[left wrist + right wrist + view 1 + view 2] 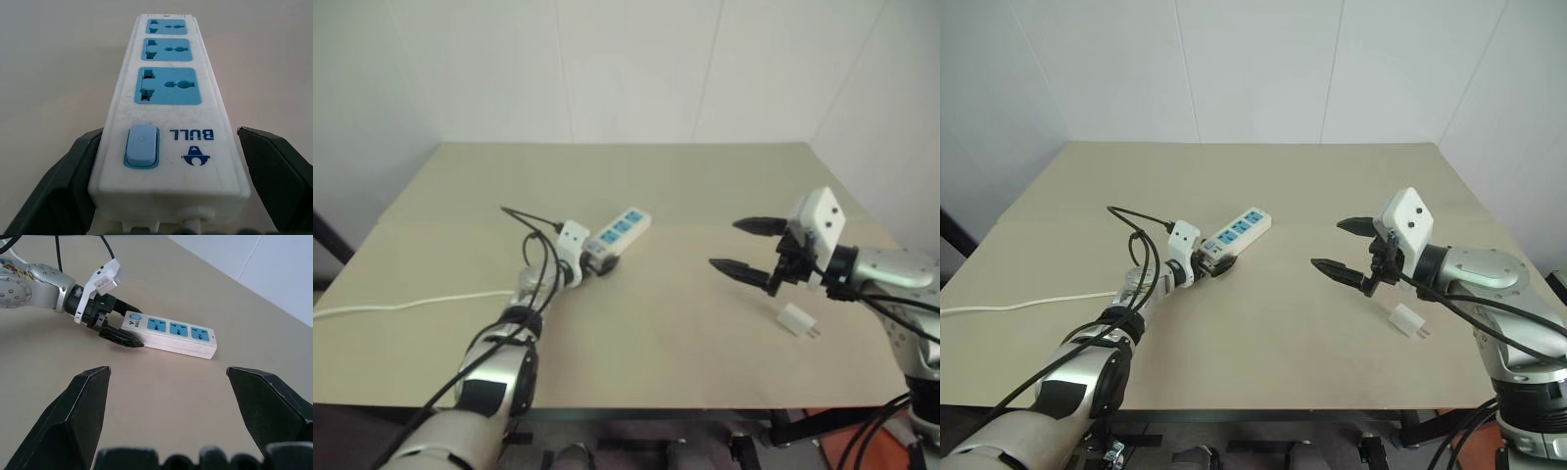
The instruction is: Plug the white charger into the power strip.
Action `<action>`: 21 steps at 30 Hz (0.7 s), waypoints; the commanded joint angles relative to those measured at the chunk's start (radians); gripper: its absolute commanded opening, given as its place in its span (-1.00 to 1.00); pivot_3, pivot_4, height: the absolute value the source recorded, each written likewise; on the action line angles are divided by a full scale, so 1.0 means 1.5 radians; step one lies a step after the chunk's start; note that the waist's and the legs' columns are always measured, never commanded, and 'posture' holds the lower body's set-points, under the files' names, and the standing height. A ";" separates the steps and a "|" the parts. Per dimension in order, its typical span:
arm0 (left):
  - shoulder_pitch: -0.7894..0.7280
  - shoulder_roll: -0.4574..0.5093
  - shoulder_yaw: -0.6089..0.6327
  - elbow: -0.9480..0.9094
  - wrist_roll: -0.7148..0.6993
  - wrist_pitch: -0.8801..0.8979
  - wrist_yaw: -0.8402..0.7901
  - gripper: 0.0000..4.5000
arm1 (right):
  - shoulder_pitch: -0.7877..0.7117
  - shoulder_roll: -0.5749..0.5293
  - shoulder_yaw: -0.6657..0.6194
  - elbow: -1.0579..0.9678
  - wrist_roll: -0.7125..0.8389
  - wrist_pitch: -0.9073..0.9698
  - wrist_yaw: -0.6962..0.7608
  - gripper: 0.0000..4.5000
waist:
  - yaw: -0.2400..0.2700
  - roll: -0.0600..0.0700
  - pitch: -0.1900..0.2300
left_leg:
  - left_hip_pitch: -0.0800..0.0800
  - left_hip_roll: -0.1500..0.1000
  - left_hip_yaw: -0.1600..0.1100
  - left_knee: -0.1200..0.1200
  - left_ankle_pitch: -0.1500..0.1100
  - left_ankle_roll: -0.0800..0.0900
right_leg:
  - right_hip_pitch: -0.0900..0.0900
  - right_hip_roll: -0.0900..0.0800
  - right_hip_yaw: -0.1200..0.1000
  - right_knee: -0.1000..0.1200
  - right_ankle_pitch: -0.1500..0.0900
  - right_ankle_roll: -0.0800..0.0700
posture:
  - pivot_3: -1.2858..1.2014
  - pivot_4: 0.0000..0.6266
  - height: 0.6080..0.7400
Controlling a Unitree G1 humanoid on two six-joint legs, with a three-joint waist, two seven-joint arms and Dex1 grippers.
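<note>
Straddling the switch end of the power strip [168,107], the left gripper [1213,262] has its jaws spread, one finger touching the strip's side, the other apart. The right gripper [1344,247] hovers with jaws wide; the white charger [1406,321] lies on the worktop [1273,333] beneath it.

Beige table [685,323]: power strip [619,231], white charger [798,320] well apart.

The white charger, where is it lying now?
In the head views, the white charger lies on the table at the robot's right, just below the open right gripper, apart from the power strip.
</note>
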 commanded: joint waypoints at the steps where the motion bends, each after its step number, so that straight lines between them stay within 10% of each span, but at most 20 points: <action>1: 0.004 -0.011 -0.002 0.017 0.006 0.006 -0.026 0.61 | -0.001 -0.009 -0.032 -0.023 0.018 0.008 -0.007 1.00 | 0.003 0.000 0.000 | 0.000 0.000 0.000 0.000 0.000 0.000 | 0.000 0.000 0.000 0.000 0.000 0.000 | 0.03 -0.52 1.00; 11: 0.020 0.004 -0.032 -0.013 0.028 -0.059 -0.122 0.46 | -0.002 -0.013 -0.039 -0.020 0.020 0.013 -0.008 1.00 | 0.005 0.000 0.000 | 0.000 0.000 0.000 0.000 0.000 0.000 | 0.000 0.000 0.000 0.000 0.000 0.000 | 0.03 -0.52 1.00; 21: 0.096 0.020 -0.083 -0.199 -0.026 -0.088 -0.452 0.46 | 0.005 -0.039 -0.055 0.002 0.017 0.005 0.006 1.00 | 0.006 0.000 0.000 | -0.001 0.000 0.000 0.000 0.000 0.000 | -0.001 0.000 0.000 0.000 0.001 -0.002 | 0.03 -0.52 1.00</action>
